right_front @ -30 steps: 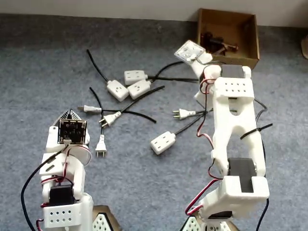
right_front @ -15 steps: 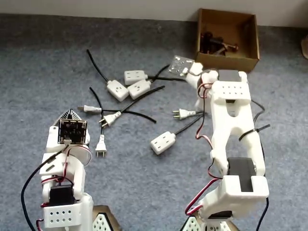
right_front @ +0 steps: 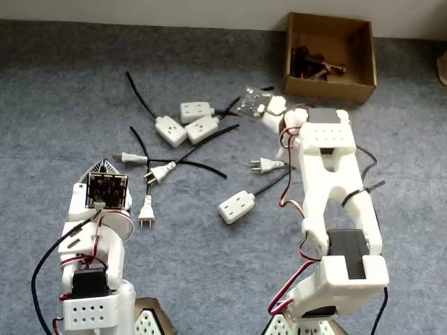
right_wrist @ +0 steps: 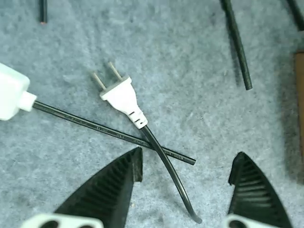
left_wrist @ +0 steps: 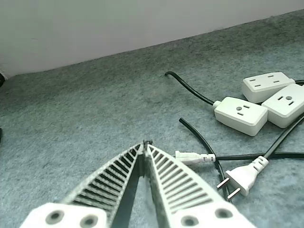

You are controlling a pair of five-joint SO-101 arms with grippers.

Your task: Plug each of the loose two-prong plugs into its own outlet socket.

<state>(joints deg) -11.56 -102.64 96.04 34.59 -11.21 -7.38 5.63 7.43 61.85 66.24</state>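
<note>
socket cluster (right_front: 201, 128) behind three plugs (right_front: 159, 172) | lone socket (right_front: 236, 206) centre, fourth plug (right_front: 262, 165) behind it | box (right_front: 328, 91) back-right

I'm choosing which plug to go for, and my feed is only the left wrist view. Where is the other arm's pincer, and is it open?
Observer: The right pincer is open and sits low over a plug. The plug's cord runs back into the gap between the fingers.
Operator: Is there a free socket near that plug?
Observer: Yes. In the high view a single socket lies alone close to it, with nothing plugged in.
Operator: Is there anything else on that side?
Observer: A cardboard box stands at the far edge, beyond the right pincer.
</note>
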